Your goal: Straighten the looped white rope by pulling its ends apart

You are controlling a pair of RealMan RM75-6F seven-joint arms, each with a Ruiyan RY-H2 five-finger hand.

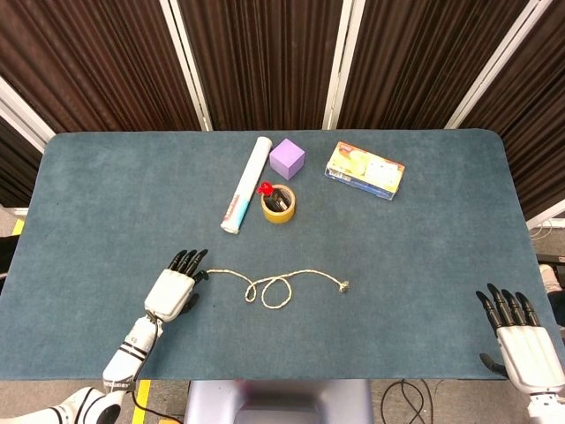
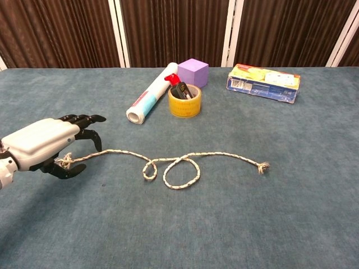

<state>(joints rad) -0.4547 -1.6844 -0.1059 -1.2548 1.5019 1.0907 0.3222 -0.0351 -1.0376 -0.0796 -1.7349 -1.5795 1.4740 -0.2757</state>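
The white rope [image 1: 291,276] lies across the front middle of the blue table, with a small loop and a larger loop [image 2: 180,171] near its centre. My left hand [image 1: 174,290] is over the rope's frayed left end [image 2: 64,161]. In the chest view that end lies between the thumb below and the curved, spread fingers [image 2: 84,119] above, and no closed grip shows. The rope's right end [image 1: 343,284] lies free on the cloth. Far from it, my right hand [image 1: 521,336] is at the table's front right edge, fingers apart and empty.
Behind the rope stand a white paper roll [image 1: 246,183], a purple cube [image 1: 287,158], a yellow tape roll [image 1: 278,203] with a red and black item inside, and a flat printed box [image 1: 365,170]. Dark curtains close off the back.
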